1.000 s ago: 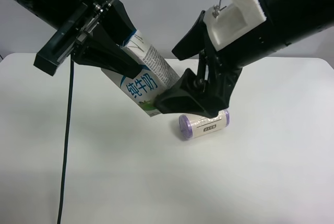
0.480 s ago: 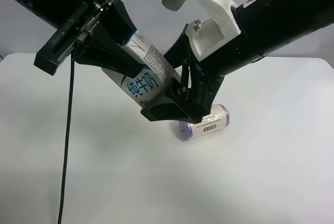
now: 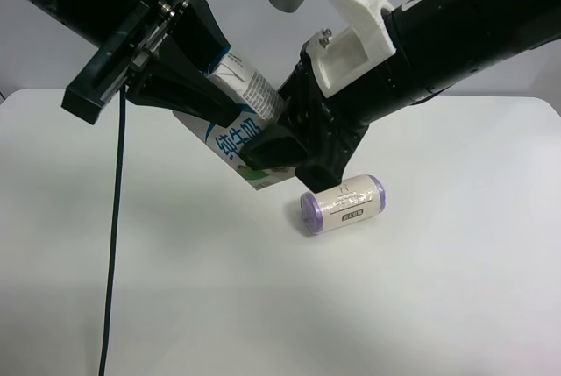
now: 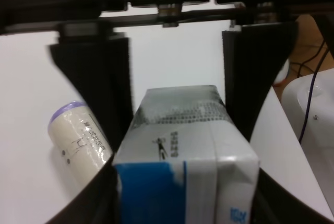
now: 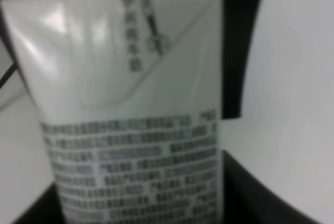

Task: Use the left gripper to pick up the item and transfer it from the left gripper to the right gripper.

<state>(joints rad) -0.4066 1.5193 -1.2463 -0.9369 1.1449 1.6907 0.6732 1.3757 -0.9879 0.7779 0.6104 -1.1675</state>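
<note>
The white milk carton (image 3: 230,141) with blue and green print hangs tilted above the table, held from both ends. My left gripper (image 3: 230,82), all black, at the exterior high view's left, is shut on its upper part. My right gripper (image 3: 272,122), on the arm with the white bracket (image 3: 351,21), has its fingers (image 4: 99,78) pressed against both sides of the carton's lower end. The carton fills the right wrist view (image 5: 130,104) and shows in the left wrist view (image 4: 182,145).
A cream roll with purple ends (image 3: 343,203) lies on the white table (image 3: 175,288) just below the right gripper; it also shows in the left wrist view (image 4: 78,135). A thin black cable (image 3: 112,244) hangs from the left arm down to the table's front.
The right gripper has moved down and toward the carton, slid its open jaws over the lower end and narrowed them onto it. The left gripper and carton have barely moved.
</note>
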